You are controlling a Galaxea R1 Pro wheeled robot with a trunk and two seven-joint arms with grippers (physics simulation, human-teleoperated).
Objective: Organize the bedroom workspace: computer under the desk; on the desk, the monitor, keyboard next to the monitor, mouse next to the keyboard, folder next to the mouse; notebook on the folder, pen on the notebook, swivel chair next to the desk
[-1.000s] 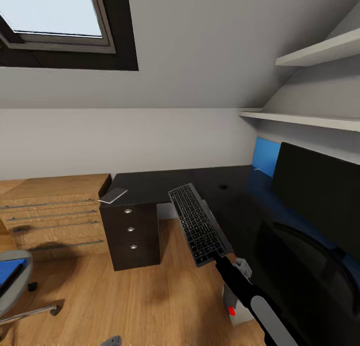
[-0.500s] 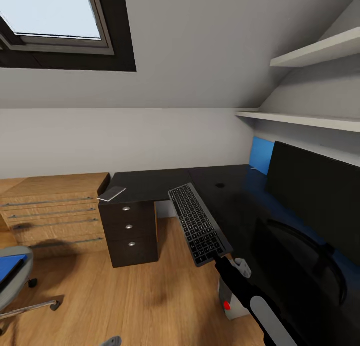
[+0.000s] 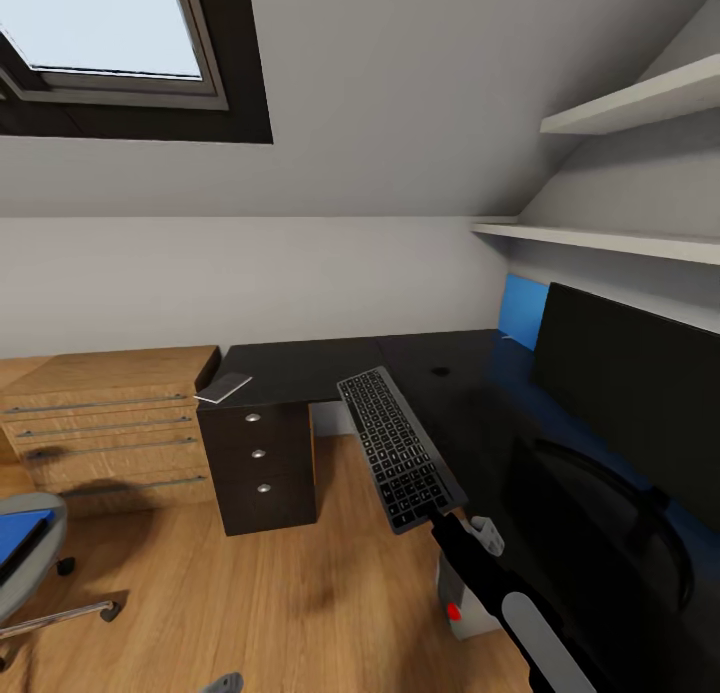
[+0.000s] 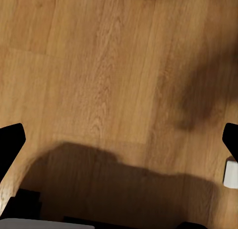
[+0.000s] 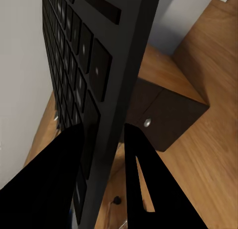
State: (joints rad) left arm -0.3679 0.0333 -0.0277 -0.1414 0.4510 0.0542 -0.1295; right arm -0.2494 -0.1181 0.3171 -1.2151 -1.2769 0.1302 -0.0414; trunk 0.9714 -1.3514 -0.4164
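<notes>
The right gripper (image 3: 440,515) is clamped on the near end of the keyboard (image 3: 398,448), holding it tilted in the air off the desk's (image 3: 330,363) front edge. The monitor (image 3: 630,388) stands along the desk's right side, and the notebook (image 3: 224,388) lies on its left corner above the drawers. The left gripper's (image 4: 119,140) fingers are spread apart over the wooden floor (image 4: 99,65), while the blue folder (image 3: 18,538) lies on the swivel chair (image 3: 25,563).

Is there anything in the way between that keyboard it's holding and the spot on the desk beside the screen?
Nothing visible. The right pincer holds the keyboard at the desk's edge, and the black top toward the monitor looks bare.
</notes>
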